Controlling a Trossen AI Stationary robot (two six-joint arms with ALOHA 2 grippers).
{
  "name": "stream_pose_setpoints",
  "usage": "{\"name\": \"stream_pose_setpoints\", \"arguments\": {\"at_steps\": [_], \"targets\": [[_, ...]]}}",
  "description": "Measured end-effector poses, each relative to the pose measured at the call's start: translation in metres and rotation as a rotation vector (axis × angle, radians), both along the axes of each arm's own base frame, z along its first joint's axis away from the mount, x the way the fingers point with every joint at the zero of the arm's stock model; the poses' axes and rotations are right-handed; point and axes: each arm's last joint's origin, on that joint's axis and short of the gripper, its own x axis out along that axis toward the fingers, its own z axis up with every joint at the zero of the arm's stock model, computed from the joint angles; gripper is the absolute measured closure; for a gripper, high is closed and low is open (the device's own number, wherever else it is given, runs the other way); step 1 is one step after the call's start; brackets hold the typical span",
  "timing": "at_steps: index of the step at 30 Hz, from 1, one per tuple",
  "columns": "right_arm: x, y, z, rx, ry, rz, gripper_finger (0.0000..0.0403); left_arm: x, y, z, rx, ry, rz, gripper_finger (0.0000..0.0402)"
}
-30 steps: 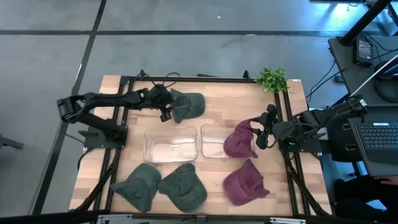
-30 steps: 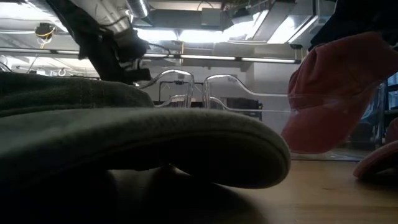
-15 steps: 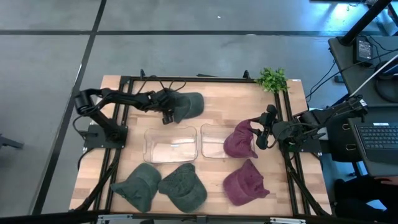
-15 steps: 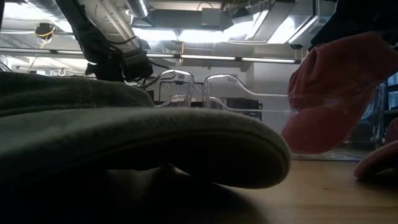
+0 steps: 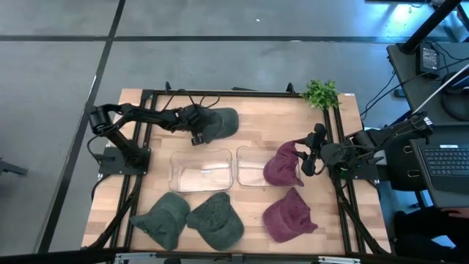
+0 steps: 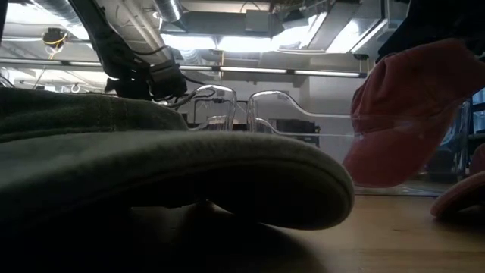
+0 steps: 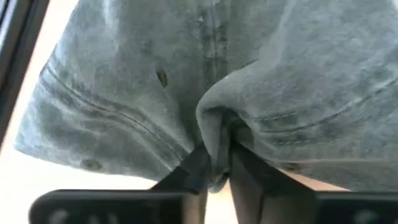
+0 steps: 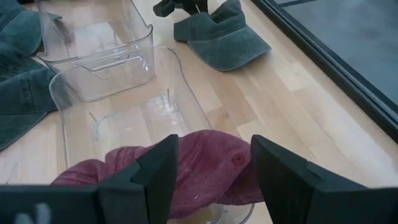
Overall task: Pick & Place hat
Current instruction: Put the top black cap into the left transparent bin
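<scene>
Left gripper (image 7: pixel 214 163) went from half open to pinched on a fold of the green hat (image 5: pixel 220 123), far-left of the table (image 5: pixel 256 110) — grasp made, lift probably next. Right gripper (image 8: pixel 211 174) stayed open over the maroon hat (image 5: pixel 282 167) at the right bin (image 5: pixel 249 167).

**A Wooden Table in a Big Grey Room**

The wooden table (image 5: pixel 249 132) has a black frame and stands on a grey floor (image 5: pixel 220 59) with dark lines. A small green plant (image 5: pixel 320 93) sits at one corner. A keyboard (image 5: pixel 447 163) and cables lie nearby. Long bright lights (image 6: pixel 250 72) and pipes run overhead.
</scene>
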Motion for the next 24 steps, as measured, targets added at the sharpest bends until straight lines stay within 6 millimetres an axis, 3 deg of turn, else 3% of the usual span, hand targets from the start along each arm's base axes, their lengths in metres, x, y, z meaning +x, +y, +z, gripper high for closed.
{"name": "stream_pose_setpoints", "arguments": {"at_steps": [2,6,15,24], "targets": [[0.002,0.001,-0.002,-0.01,0.014,0.004,0.0201,-0.001,-0.001,0.002,0.022,0.024,-0.008,0.0386],[0.006,0.002,-0.005,-0.02,0.041,0.006,0.0201,0.0,-0.004,0.021,0.037,0.113,0.005,0.0384],[0.017,0.006,-0.015,-0.046,0.11,0.005,0.0201,0.016,-0.009,0.115,0.118,0.158,0.005,0.0389],[0.028,0.009,-0.024,-0.104,0.159,-0.003,0.0201,0.022,-0.039,0.206,0.079,0.165,-0.045,0.0389]]}}
